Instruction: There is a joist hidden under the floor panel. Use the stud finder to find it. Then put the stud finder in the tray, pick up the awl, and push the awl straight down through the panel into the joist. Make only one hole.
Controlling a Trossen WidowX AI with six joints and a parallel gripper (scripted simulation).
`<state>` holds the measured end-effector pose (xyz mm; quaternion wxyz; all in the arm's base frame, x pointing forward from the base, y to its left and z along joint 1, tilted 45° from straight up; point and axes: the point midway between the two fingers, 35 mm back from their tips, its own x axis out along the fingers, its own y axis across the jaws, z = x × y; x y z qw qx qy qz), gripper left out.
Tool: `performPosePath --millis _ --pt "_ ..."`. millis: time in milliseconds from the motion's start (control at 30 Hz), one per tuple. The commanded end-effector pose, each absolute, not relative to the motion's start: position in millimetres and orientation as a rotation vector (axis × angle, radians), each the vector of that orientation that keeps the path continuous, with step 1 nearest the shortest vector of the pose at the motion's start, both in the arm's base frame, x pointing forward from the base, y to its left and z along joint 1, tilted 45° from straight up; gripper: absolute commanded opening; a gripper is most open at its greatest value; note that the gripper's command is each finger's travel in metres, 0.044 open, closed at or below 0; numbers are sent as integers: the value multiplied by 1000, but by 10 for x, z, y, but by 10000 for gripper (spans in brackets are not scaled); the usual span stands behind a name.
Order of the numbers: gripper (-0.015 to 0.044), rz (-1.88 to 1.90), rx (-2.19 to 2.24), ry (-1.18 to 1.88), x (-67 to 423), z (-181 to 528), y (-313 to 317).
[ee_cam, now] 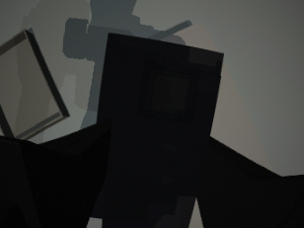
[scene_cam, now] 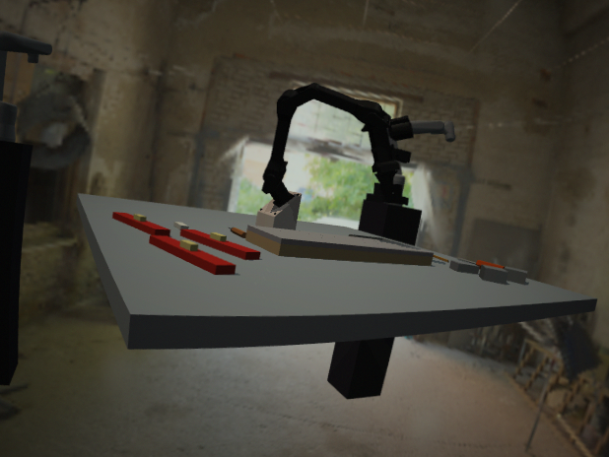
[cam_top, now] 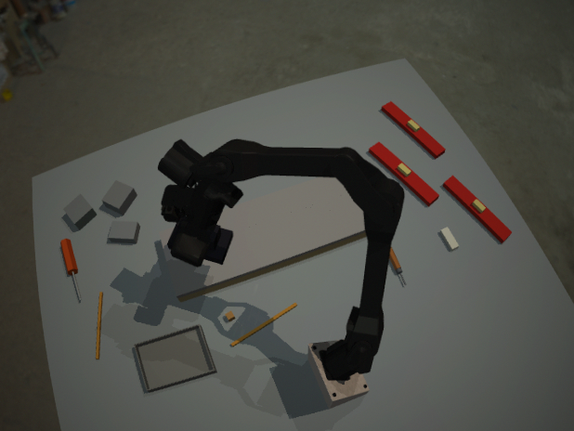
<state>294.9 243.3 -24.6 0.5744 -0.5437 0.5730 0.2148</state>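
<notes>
My gripper is shut on the stud finder, a flat black box with a small square window. It hangs in the air over the left end of the pale floor panel, past its near edge. The grey-rimmed tray lies on the table in front of and below the gripper. An orange-handled tool with a thin metal spike lies far left. A second orange-handled tool lies right of the arm; I cannot tell which is the awl.
Three red levels and a white block lie at the right. Three grey blocks sit at the left. Two orange rods and a small brown cube lie near the tray. The arm's base stands at the front.
</notes>
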Motion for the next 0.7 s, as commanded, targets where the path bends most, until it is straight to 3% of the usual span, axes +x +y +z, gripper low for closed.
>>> performPosePath --millis 0,667 --pt "0 606 -1336 1347 2684 -483 2659" --pt "0 993 -1678 1427 1201 -1674 2949"
